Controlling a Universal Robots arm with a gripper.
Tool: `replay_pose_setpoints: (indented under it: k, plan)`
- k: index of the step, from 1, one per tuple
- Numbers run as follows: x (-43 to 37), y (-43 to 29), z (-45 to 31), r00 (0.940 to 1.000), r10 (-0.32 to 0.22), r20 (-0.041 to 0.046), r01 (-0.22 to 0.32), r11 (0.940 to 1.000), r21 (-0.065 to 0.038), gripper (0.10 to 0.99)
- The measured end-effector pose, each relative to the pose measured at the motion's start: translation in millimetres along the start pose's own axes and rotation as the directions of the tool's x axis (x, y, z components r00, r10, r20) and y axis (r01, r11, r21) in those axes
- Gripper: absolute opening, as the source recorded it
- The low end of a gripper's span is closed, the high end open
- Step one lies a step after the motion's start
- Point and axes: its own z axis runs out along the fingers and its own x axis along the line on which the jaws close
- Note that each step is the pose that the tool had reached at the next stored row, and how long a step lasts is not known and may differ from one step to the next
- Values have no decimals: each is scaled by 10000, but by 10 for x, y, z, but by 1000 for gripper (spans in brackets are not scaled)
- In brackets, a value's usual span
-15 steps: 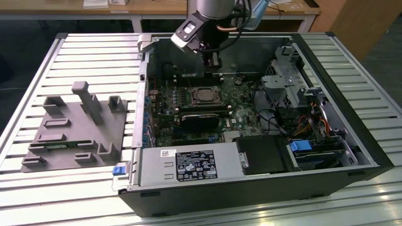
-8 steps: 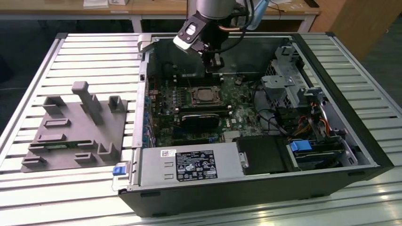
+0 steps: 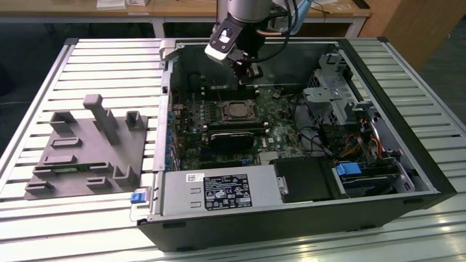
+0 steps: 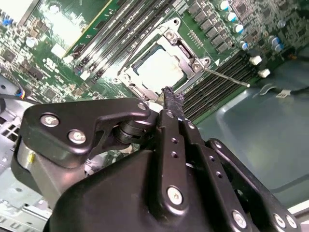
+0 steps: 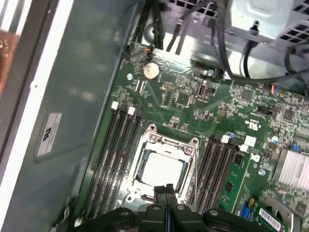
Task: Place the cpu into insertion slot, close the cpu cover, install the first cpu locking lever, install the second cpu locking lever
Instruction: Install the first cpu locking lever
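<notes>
I see my gripper, fingers pressed together, empty, hovering just above the cpu, cpu cover lying flat around it

Robotics lab, open PC case on slatted alu bench, grey jig, wood desks behind

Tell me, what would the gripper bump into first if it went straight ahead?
The gripper would probably meet the cpu cover, framing the cpu, first; depth is unclear.
</notes>
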Motion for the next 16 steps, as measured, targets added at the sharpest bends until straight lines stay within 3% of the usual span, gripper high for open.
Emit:
replay_pose_setpoints:
  k: [4, 8, 12, 16]
  plan:
    - [-7, -12, 0, 9992, -400, -1, 400, 9992, 8, 106]
    - [-8, -12, 3, 9937, -1123, -7, 1123, 9937, 20, 106]
    - [-8, -12, 8, 9828, -1845, -14, 1845, 9828, 32, 106]
    - [-8, -12, 12, 9671, -2546, -21, 2546, 9670, 43, 106]
